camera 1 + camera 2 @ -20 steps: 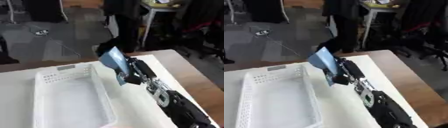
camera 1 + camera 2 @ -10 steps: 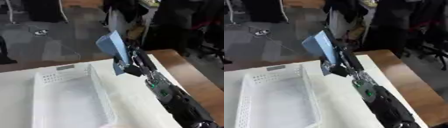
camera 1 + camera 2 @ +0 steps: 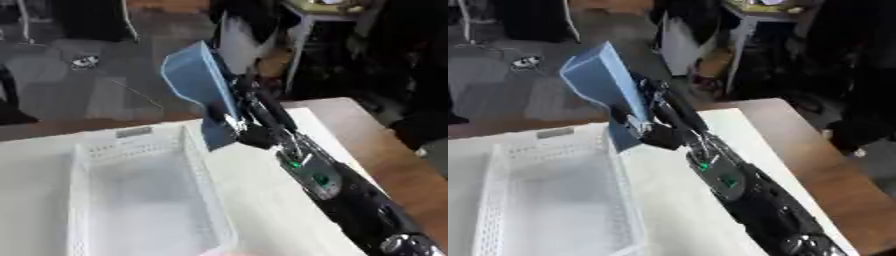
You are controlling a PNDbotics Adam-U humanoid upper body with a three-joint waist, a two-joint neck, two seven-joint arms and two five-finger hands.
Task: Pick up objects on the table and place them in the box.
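Observation:
My right hand [image 3: 249, 120] is shut on a flat blue box [image 3: 198, 84], holding it tilted in the air above the far right corner of the white perforated basket [image 3: 83, 200]. The right arm runs in from the lower right across the white table [image 3: 262, 200]. The basket's inside looks bare. The blue box also shows in the right eye view [image 3: 604, 85], with my fingers [image 3: 658, 120] wrapped round its right edge. My left hand shows in neither view.
The brown table edge [image 3: 394, 150] lies on the right. Beyond the table are a grey floor, dark chairs and a white desk leg [image 3: 232, 45] behind the raised box.
My right hand has lifted the blue box higher and carried it left towards the basket. The camera has hardly shifted, so the basket sits in about the same place in view.

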